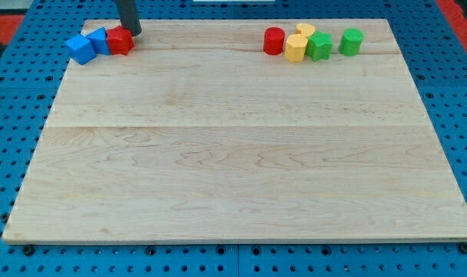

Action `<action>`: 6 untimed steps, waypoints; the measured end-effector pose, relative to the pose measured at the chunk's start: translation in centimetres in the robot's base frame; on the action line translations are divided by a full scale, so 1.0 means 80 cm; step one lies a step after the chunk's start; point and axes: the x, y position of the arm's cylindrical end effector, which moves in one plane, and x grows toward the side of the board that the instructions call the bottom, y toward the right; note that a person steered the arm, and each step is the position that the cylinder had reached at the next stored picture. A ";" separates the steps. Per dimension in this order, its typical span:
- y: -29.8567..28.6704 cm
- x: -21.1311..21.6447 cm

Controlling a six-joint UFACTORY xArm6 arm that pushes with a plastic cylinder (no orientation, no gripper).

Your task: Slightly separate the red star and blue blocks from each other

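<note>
- Red plastic star block [120,41] sits at the far-left corner of the pale wooden table [233,169], roughly eleven o'clock from the board's centre.
- Touching it at its nine o'clock is a blue block [99,39], shape hard to make out, and just beyond that, hanging over the table's left edge, a blue cube [81,48].
- All three are packed in one tight row with no gap I can see, so I judge the separation not yet done.
- My tip [131,34], the lower end of the dark rod, stands at the star's one o'clock, right against it or nearly so; I cannot tell whether they touch.
- No claw on this rig, so nothing opens, closes or grips; the rod only pushes.
- What is left, as I read it: a short nudge to draw the star off toward three o'clock, or the blues the other way.
- Well apart at one o'clock are a red cylinder [274,41], two yellow blocks [296,48], a green star-like block [320,46] and a green cylinder [351,41], none involved.
</note>
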 end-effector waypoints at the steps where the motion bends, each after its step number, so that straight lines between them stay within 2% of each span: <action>1: 0.000 -0.006; 5: -0.049 -0.013; 6: -0.053 0.004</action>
